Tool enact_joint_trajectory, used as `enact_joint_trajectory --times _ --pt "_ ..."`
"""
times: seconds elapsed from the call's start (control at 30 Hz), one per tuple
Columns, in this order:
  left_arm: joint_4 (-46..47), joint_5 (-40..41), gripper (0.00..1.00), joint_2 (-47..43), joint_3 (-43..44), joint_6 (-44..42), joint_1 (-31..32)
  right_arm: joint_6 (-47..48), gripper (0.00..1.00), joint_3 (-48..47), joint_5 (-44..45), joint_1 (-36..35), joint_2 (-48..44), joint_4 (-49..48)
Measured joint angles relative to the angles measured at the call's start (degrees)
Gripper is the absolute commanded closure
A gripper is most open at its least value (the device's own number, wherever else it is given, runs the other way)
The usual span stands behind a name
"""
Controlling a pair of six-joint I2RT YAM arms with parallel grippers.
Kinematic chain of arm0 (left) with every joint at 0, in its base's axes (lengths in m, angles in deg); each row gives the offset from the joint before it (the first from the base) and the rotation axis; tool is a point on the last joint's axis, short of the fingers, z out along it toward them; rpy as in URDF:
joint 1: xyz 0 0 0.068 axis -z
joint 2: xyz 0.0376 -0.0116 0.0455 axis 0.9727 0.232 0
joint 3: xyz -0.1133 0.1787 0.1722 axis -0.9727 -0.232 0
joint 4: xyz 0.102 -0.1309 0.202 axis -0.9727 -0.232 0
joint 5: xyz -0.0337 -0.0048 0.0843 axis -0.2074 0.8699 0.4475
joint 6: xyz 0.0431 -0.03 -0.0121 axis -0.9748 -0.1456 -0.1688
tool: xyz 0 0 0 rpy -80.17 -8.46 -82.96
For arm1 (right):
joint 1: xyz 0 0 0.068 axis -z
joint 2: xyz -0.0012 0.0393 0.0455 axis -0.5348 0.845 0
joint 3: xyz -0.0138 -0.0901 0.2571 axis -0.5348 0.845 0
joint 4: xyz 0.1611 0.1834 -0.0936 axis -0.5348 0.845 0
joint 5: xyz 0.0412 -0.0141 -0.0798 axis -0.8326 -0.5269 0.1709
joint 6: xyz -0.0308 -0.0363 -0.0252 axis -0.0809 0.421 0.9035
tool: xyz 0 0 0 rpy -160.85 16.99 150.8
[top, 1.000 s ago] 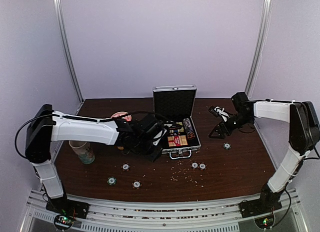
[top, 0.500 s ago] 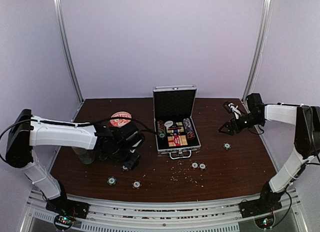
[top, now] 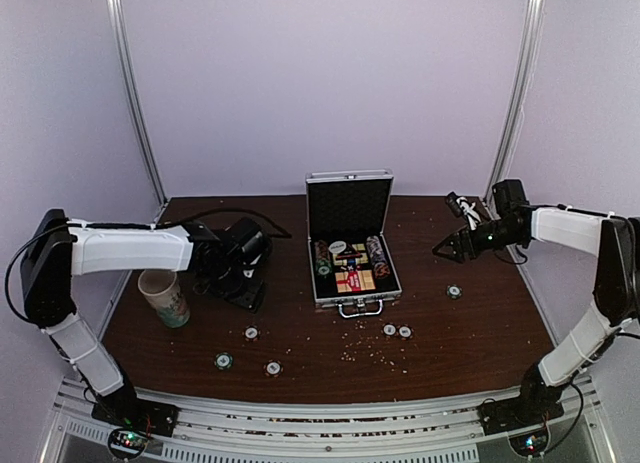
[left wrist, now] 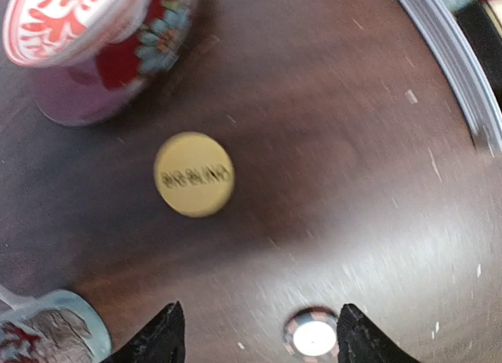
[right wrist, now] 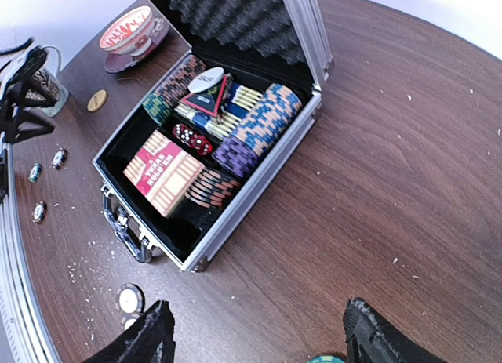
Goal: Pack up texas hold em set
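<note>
Left arm (top: 130, 248) pulled back, its released hand (left wrist: 259, 339) hovering near the yellow disc (left wrist: 194, 175).

1. The left end effector (top: 246, 295) has withdrawn left from the case (top: 350, 253). It now hangs over the counter (top: 450, 343), beside the mug.
2. The right end effector (top: 440, 251) has shifted slightly farther back, and its arm has retracted rightward.

Dark wooden table (top: 480, 333) between plain lilac walls (top: 320, 83), slim metal posts (top: 136, 93) at the corners, even light
</note>
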Motion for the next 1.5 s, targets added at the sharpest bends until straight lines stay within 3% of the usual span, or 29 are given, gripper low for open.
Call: enact_joint_trajectory --times 0.23,0.67,1.5 --pt "-1.1 -0.5 0.28 9.6 9.4 -0.5 -6.8 -0.9 0.25 -0.4 0.7 -0.4 -2.3 -0.2" --pt "-3.1 -5.5 0.23 14.3 11.8 -4.0 -11.0 -0.3 0.25 -1.0 1.1 -2.5 -2.2 0.6" --pt "-3.9 -11.6 0.36 21.4 17.0 -10.3 -14.6 3.2 0.24 -1.4 4.3 -5.8 -2.3 2.2"
